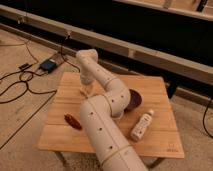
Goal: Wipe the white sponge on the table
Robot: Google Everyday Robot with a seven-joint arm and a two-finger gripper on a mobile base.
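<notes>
Your gripper (86, 90) is down low over the far-left part of the table (160, 100), pointing straight at the planks. Its fingers are pinched narrow, and right at the tip you can see a small cream patch: that's the sponge (87, 93), held there and touching the wood, not far in from the table's left edge as the camera sees it.

Your arm (107, 132) fills the middle of the view. It rises thick from the bottom edge, bends at a fat elbow over the table's centre, then runs up and left to the wrist and drops down to the gripper.

Just beside that elbow, on the right, a dark red bowl (135, 99) peeks out, partly hidden behind the arm. Nearer the front, a white bottle (141, 126) lies on its side, cap toward the bowl, well apart from the sponge. On the front left there's a small red-brown thing (72, 121) lying flat; what it is you can't tell from here.

Off the table, black cables (20, 85) loop across the floor at left, running up to a small dark box (48, 65) near the back corner
</notes>
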